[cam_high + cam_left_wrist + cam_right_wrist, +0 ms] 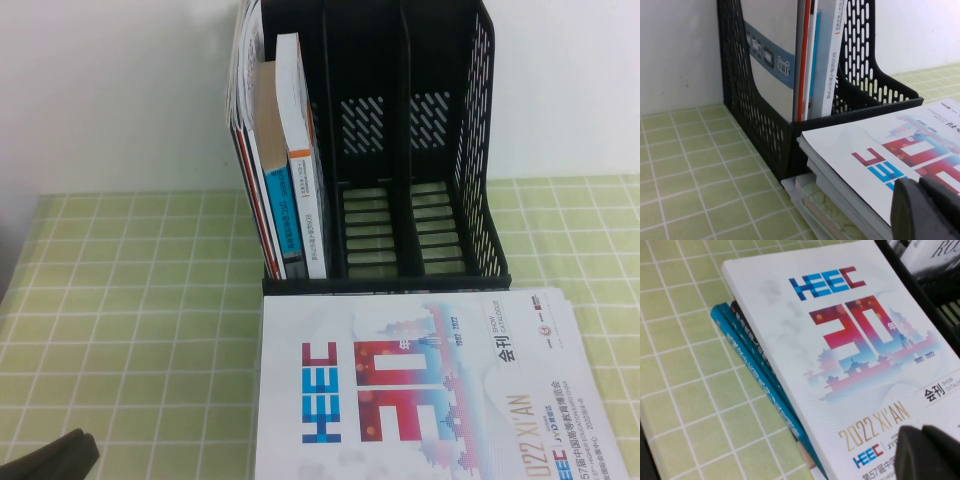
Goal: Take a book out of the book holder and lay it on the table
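one book (pixel 420 390) flat on stack; left gripper (pixel 927 210), right gripper (pixel 932 452) above

I count one book holder (pixel 400 150) with three slots, one HEEC magazine (pixel 420 390) topping a stack of about four, several books upright in the leftmost slot (pixel 285 160), and two grippers, left (pixel 927 210) and right (pixel 932 455).

Looked like an office or lab desk corner: checked light-green cloth over the tabletop (pixel 130 300), pushed against a plain white wall (pixel 110 90), with a black file rack (pixel 480 150) of upright books (pixel 295 150) and a conference magazine (pixel 430 390) laid on a stack.
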Controlling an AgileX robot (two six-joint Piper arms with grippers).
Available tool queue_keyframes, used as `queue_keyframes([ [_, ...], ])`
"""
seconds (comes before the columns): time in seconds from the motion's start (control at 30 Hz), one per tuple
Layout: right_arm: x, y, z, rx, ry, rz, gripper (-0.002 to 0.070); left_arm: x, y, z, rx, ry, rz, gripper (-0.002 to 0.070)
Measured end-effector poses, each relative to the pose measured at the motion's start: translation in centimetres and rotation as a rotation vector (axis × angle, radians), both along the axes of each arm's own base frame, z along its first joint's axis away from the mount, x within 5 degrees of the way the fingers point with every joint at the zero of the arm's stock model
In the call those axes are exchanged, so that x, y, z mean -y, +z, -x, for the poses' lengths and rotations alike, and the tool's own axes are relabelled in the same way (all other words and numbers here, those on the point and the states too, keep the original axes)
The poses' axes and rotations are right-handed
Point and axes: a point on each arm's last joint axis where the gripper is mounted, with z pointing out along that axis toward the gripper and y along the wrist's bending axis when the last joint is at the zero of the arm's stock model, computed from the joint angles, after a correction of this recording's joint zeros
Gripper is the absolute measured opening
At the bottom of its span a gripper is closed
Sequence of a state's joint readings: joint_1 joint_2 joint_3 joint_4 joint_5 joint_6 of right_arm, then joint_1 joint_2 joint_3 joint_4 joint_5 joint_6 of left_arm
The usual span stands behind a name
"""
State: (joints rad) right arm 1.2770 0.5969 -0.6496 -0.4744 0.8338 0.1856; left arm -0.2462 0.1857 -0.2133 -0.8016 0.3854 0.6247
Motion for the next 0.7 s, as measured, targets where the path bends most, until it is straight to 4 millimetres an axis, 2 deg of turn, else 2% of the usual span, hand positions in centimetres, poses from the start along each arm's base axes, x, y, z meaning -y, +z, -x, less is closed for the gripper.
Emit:
queue_keyframes([
  [0.7,0.32,-0.18,0.1,-0.045,-0.046,-0.043,-0.0001,-0.19,-0.1,0.14,0.024,0.012,-0.03,-0.0003],
])
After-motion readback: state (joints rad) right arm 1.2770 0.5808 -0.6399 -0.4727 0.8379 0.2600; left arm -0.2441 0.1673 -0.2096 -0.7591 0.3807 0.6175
